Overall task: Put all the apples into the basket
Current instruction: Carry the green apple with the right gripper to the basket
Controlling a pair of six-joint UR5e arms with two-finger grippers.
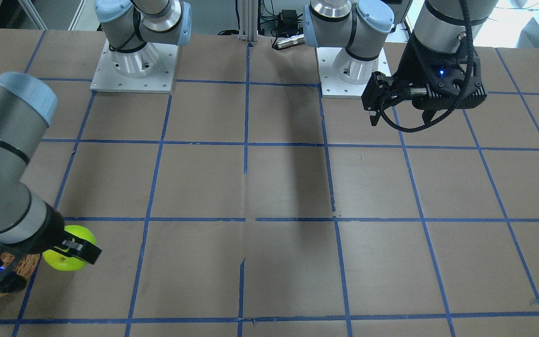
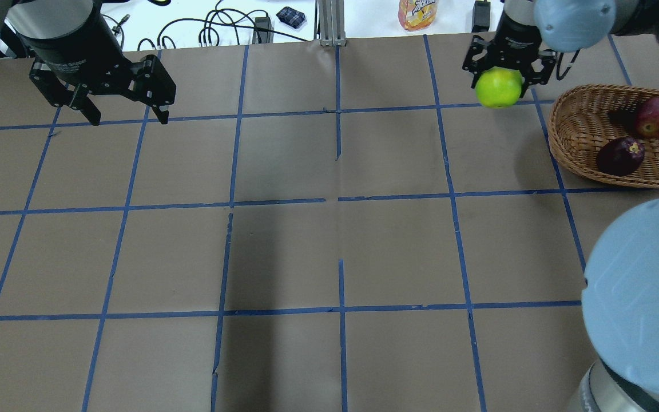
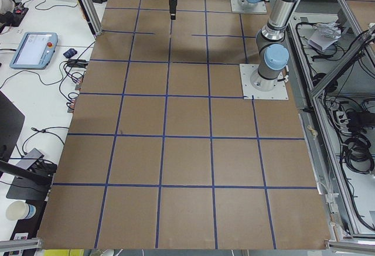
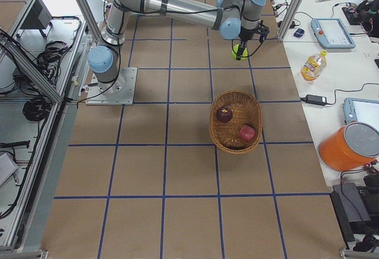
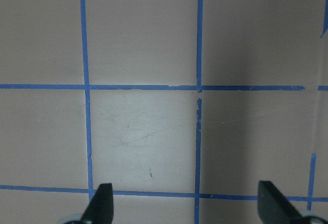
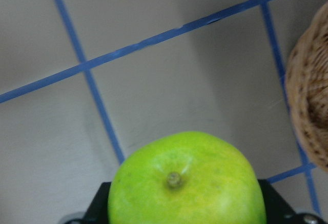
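**Item 1. Yellow-green apple** (image 2: 499, 88). Held in the right gripper (image 2: 504, 80), whose 2 fingers close on its sides. In the right wrist view the stem end faces the camera. Location: near the basket (image 2: 578, 129) but outside its rim, on the side toward the table's middle. It appears to hang clear of the table (image 2: 284, 252). Reason, as judged: side contact leaves the underside free, so it can pass over the rim and be let go above the weave.

**Item 2. Basket.** Brown wicker, rounded, standing on the table. Contents, 2 apples:
- Pinkish-red apple (image 2: 656, 116), at the end of the basket farthest from item 1.
- Dark maroon apple (image 2: 620, 155), on the robot-ward side, close beside the pinkish-red one; whether they touch cannot be told.

The part of the basket nearest item 1 is bare weave, which looks like the natural landing place.

**Item 3. Left gripper** (image 2: 129, 117). Fingers spread wide, nothing between them. It hangs over bare table well apart from the basket, at the opposite end. Reason, as judged: parked out of the way, with no apple on its side.

**Tally.** 2 of 3 apples in the basket, 1 in carriage.
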